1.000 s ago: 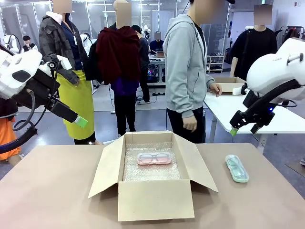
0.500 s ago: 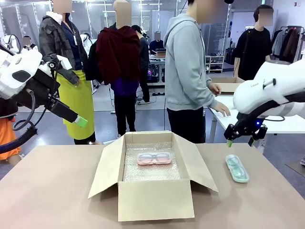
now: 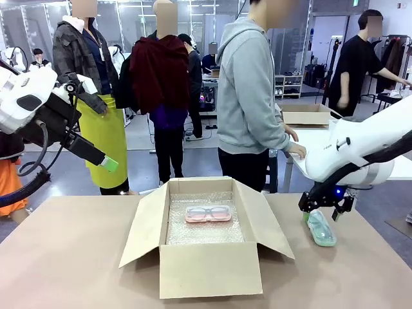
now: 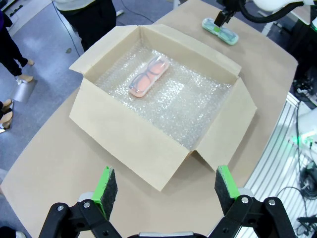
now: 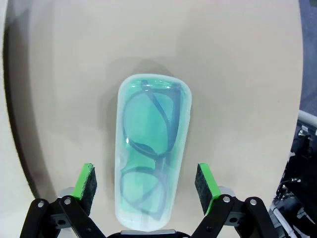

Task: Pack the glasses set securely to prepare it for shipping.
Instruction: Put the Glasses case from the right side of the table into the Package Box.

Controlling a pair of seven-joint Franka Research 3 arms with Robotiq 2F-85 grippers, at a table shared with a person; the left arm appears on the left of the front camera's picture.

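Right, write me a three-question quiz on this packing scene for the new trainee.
1. True or false: the pink case lies inside the cardboard box.
2. Pick one. The green case lies: A) inside the box, B) on the table beside the box, C) in a person's hand.
3. Fill the gap: the right gripper is over the green case, one pad on each side, with its jaws ____.

Key: 1 true; 2 B; 3 open.
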